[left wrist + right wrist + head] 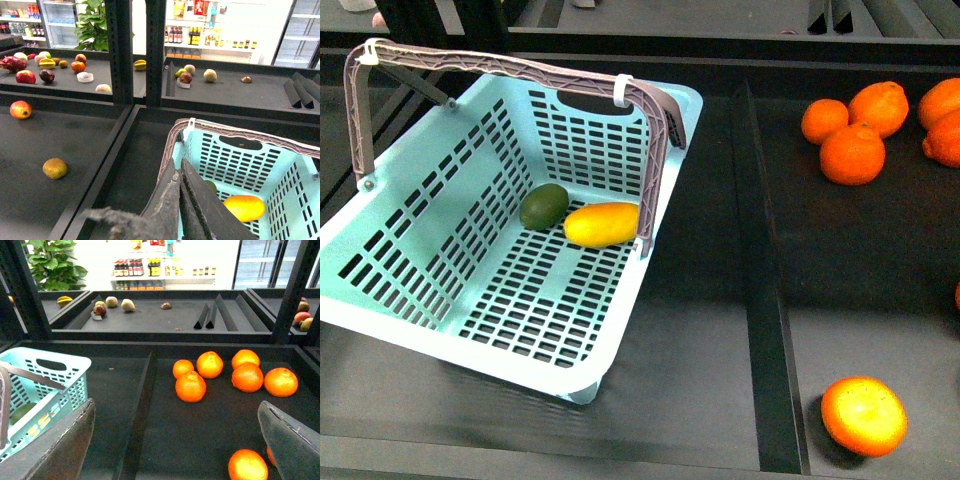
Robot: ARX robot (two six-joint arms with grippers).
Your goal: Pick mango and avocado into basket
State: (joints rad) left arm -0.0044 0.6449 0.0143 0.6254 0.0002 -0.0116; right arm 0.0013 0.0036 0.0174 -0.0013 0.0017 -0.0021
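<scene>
- The left gripper (182,200) shows in its wrist view with the two dark fingers pressed together, nothing between them, poised above the near rim of the basket (300,200).
- The right gripper (175,440) is spread wide, one finger at each edge of its wrist view, holding nothing; it hangs over the dark shelf surface between the basket and the oranges (227,372).
- Neither arm appears in the front view.
- The mango (601,224) lies on the slotted basket floor, just beside the avocado (543,206); they look to be touching, though the handle (520,70) crosses close by and I cannot be sure.
- Both fruits sit toward the far side of the basket, close to the handle's right upright.
- Judged from this, both picks are done and the step in hand is clearing away.
- To do that well, lift each arm straight up before pulling back, keeping the left fingers clear of the rim and handle so the basket is not nudged.
</scene>
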